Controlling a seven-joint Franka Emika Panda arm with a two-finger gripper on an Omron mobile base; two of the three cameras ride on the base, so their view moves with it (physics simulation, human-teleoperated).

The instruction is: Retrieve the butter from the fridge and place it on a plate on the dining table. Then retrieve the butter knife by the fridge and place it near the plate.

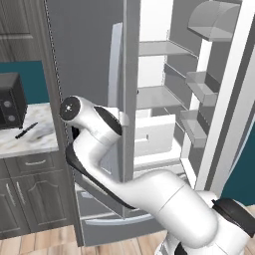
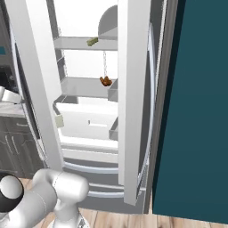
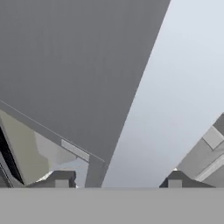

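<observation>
Grey steel is what you face: the tall French-door fridge (image 1: pixel 89 55) stands with its doors swung open, white shelves and door bins showing between them. To its left runs a marbled white-grey countertop (image 1: pixel 30 139) over dark cabinets, and on it lies the thin all-black butter knife (image 1: pixel 26 130), just beside a black microwave (image 1: pixel 11 99).

Your white arm (image 1: pixel 94 124) reaches up along the edge of the left door. In the hand view the gripper (image 3: pixel 118 183) sits close against the grey door panel, its two dark fingertips (image 3: pixel 61 179) standing well apart with the door's handle between them.

The small pale yellow-olive butter stick (image 2: pixel 92 42) rests on the upper shelf, seen from the right base camera. An orange-brown sausage-like food (image 2: pixel 105 81) sits on the shelf below; leave that one alone.

My reading is that the left door is not open enough yet and your next job is to swing it wider. Pull the hand clear of the door edge after that, then come in level with the upper shelf and straddle the stick across its narrow side before closing.
</observation>
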